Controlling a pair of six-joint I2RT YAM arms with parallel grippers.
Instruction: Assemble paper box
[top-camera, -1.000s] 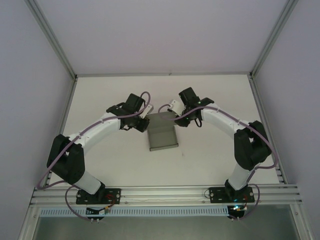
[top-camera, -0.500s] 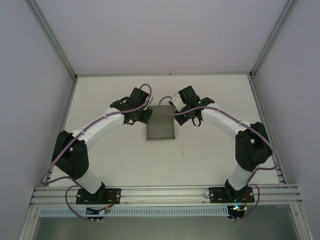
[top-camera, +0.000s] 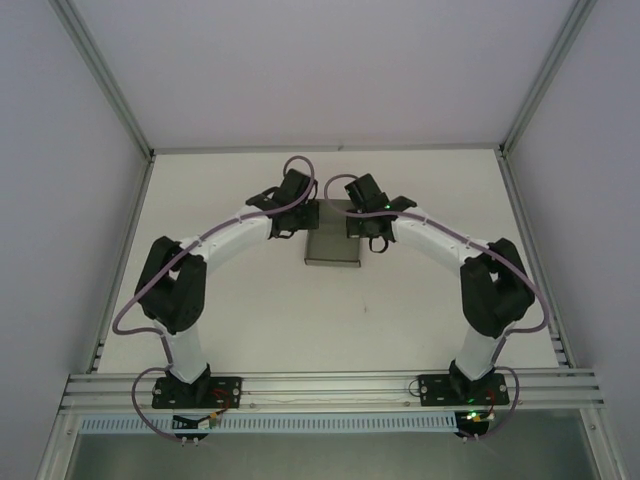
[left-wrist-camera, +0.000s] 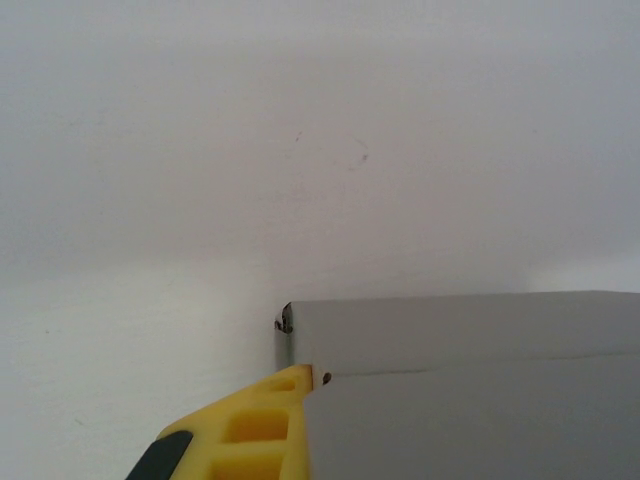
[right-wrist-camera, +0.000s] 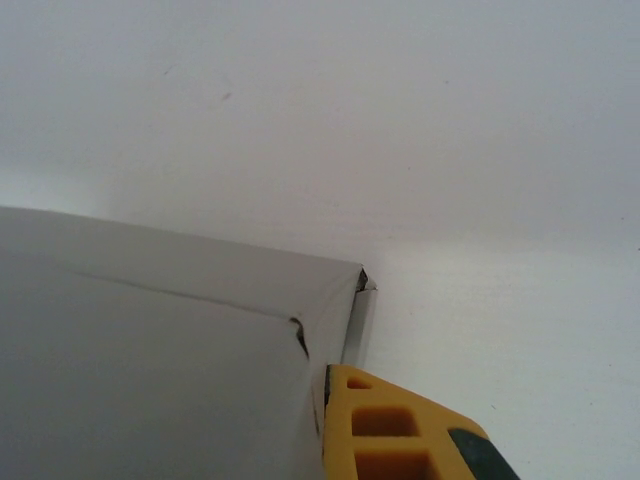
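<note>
Clearly the paper box (top-camera: 333, 245) sits upper middle of the frame, directly between left end effector (top-camera: 303, 215) and right end effector (top-camera: 358, 218), both equally near; their opening I cannot tell.

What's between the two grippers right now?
The grey paper box, flanked by the left gripper and the right gripper at its far corners, seen in the top view.
</note>
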